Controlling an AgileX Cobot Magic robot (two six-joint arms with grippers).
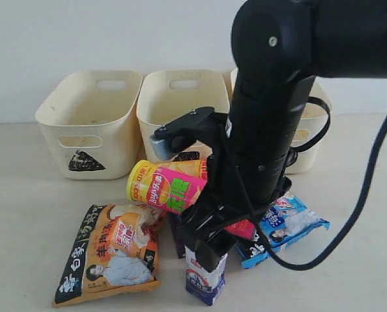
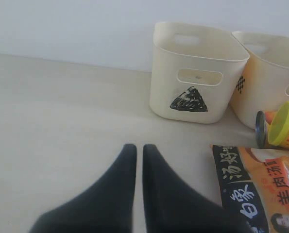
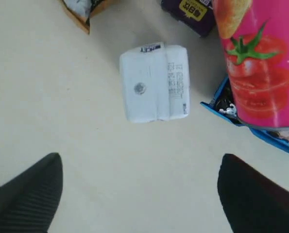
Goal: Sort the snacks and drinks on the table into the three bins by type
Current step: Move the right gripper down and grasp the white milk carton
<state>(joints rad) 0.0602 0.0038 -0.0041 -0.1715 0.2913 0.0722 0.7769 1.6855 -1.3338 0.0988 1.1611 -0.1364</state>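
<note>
Right arm pose: your right arm comes down steeply from the upper right of the exterior view and ends low over the middle of the pile, its wrist just above the white and blue carton (image 1: 205,283).
Right fingers: your right gripper (image 3: 140,160) is spread wide. The two dark fingers (image 3: 37,189) sit at opposite edges of its wrist view, gripping nothing and touching nothing.
Left arm pose: your left gripper (image 2: 139,148) is well above bare table (image 2: 61,107), pointing towards the triangle bin (image 2: 197,73).
Left fingers: only a thin slit shows between them, and they are empty.
Carton: it stands upright at the front of the table, its white folded top facing your right wrist camera, clear of both fingers.
Neighbours: the pink tube (image 1: 173,192) lies on its side just behind the carton, with the yellow-orange tube (image 1: 183,168) behind that. The dark purple carton (image 3: 193,12) is close by, the blue-white bag (image 1: 284,224) is just to the right, and the orange-black bag (image 1: 112,253) is to the left.
Bins: the three stand in a row at the back. The square-marked bin (image 2: 265,82) is next to the triangle one, and the third bin (image 1: 313,130) is partly hidden by your arm.
</note>
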